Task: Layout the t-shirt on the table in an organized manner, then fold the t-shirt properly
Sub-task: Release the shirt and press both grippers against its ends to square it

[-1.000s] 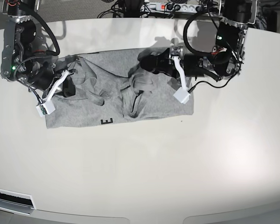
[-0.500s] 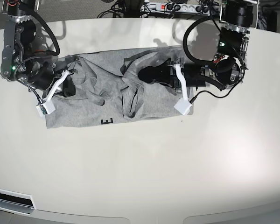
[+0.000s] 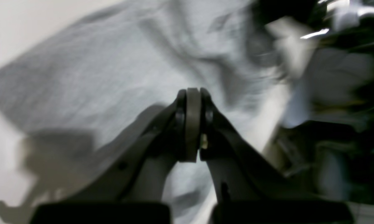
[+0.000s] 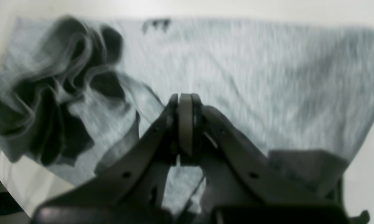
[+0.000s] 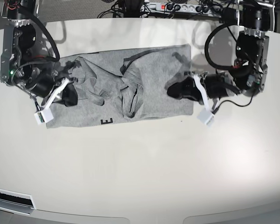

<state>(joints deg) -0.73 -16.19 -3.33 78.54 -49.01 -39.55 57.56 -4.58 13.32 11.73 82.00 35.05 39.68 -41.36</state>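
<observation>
The t-shirt (image 5: 130, 95) lies spread but rumpled on the upper middle of the off-white surface (image 5: 144, 168), with bunched folds running down its centre and a heap of cloth at its left end. Only one black letter (image 5: 107, 121) of the print peeks out at the lower hem; the rest is turned under. The left end effector (image 5: 173, 91) sits over the shirt's right edge with its tips pressed together; in its own wrist view the left fingers (image 3: 191, 124) meet with no clear fabric between them, though that picture is heavily motion-blurred and its right side is an unreadable dark smear. The right end effector (image 5: 71, 99) is moving above the crumpled left end, likewise pinched closed; whether it grips cloth cannot be told. A power strip (image 5: 177, 7) is cut off at the top edge.
</observation>
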